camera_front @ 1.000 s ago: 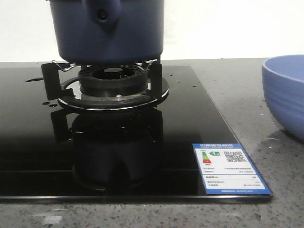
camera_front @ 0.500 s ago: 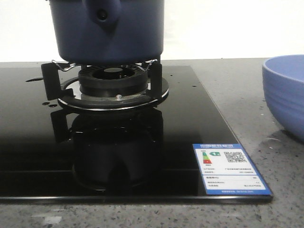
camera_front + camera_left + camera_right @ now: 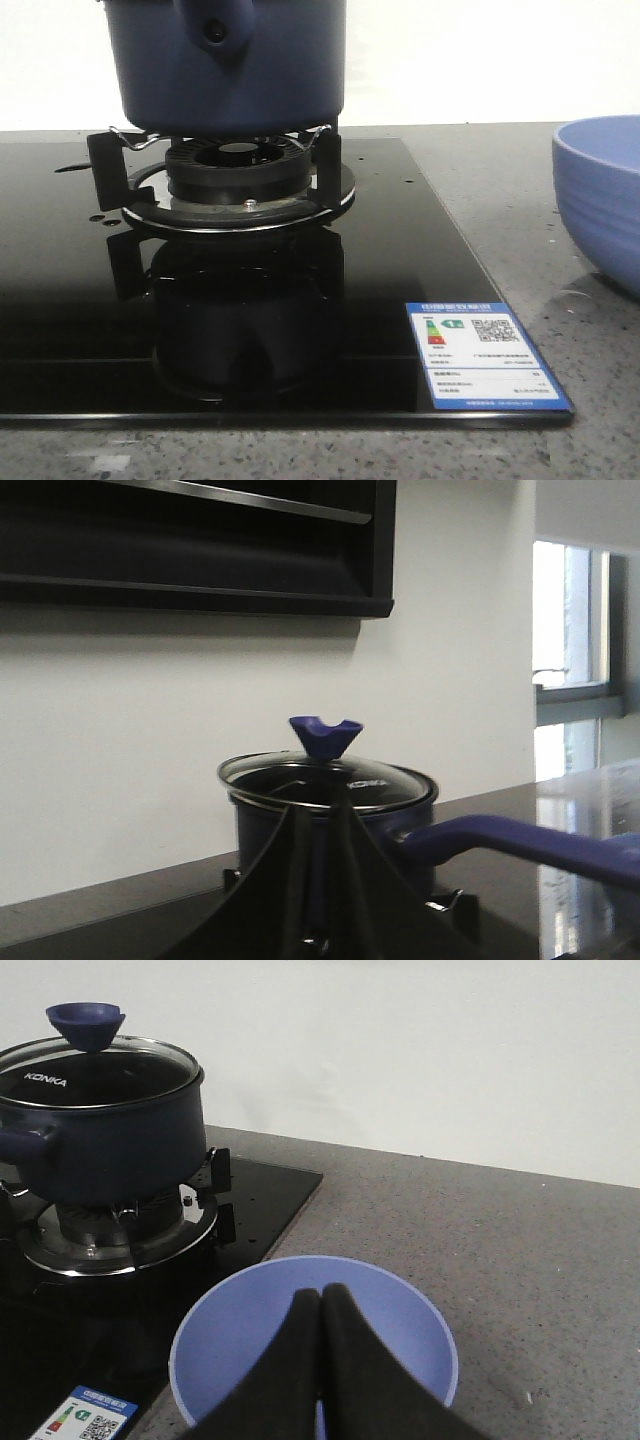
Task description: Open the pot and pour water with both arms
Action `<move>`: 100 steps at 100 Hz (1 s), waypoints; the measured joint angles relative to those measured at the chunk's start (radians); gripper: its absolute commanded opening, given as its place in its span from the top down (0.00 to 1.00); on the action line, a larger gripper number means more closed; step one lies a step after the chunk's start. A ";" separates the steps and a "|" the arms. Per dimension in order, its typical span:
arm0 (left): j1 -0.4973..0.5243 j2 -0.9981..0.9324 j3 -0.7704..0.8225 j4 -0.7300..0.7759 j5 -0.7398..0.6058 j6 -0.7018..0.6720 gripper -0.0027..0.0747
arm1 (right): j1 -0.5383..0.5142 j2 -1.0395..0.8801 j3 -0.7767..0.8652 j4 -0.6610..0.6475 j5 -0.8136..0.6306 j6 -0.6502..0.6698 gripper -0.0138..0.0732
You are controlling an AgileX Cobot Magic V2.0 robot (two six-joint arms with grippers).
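Pot: my dark navy pot [image 3: 228, 62] sits on the burner grate [image 3: 222, 155] of the black glass cooktop [image 3: 60, 330], its stubby side knob [image 3: 214, 22] with the small hole facing the front camera.

Lid: a glass lid [image 3: 96, 1072] with a blue cupped knob [image 3: 85, 1023] is on the pot (the rim reads "KONKA" in my right wrist view).

Handle: a long blue handle [image 3: 520, 842] runs out from the pot's side, seen from my left wrist.

Left hand: my left hand [image 3: 318, 875] is clenched, fingers pressed together with nothing between them, apart from the pot and pointing at its side wall.

Right hand: my right hand [image 3: 322, 1360] is clenched too and holds nothing; it hangs over the light blue ribbed bowl [image 3: 240, 1330].

Bowl: it stands on the grey speckled bench [image 3: 500, 1250], just off the cooktop's edge, on the right of the pot in the front view.

Water: a few small glossy drops [image 3: 97, 217] lie on the cooktop, left of the pot's burner.

Label: a blue-edged energy sticker [image 3: 486, 355] is stuck to the cooktop's near right corner, well in front of the pot.
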 measured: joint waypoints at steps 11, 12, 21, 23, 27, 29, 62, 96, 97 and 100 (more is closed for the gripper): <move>0.004 0.000 0.000 0.392 -0.019 -0.296 0.99 | 0.000 0.000 0.000 0.000 0.000 0.000 0.92; 0.004 0.000 0.000 0.458 -0.019 -0.354 0.99 | 0.000 0.000 0.000 0.000 0.000 0.000 0.92; 0.020 0.000 0.011 0.845 -0.013 -0.735 0.99 | 0.000 0.000 0.000 0.000 0.000 0.000 0.92; 0.026 0.000 0.013 0.926 -0.011 -0.785 0.99 | 0.000 0.000 0.000 0.000 0.000 0.000 0.92; 0.039 0.000 0.028 1.054 -0.009 -0.907 0.99 | 0.000 0.000 0.000 0.001 0.000 0.000 0.92; 0.048 0.000 0.036 1.100 -0.009 -0.951 0.99 | 0.000 0.000 0.000 0.002 0.000 0.000 0.92; 0.254 0.000 0.203 1.244 0.016 -1.124 0.99 | 0.000 0.000 0.000 0.002 0.000 0.000 0.92; 0.322 -0.025 0.257 1.280 0.133 -1.216 0.99 | 0.000 0.000 0.000 0.003 0.000 0.000 0.92; 0.322 -0.025 0.257 1.282 0.143 -1.216 0.99 | 0.000 0.000 0.000 0.003 0.000 0.000 0.92; 0.322 -0.025 0.257 1.284 0.153 -1.216 0.99 | 0.000 0.000 0.000 0.003 0.000 0.000 0.92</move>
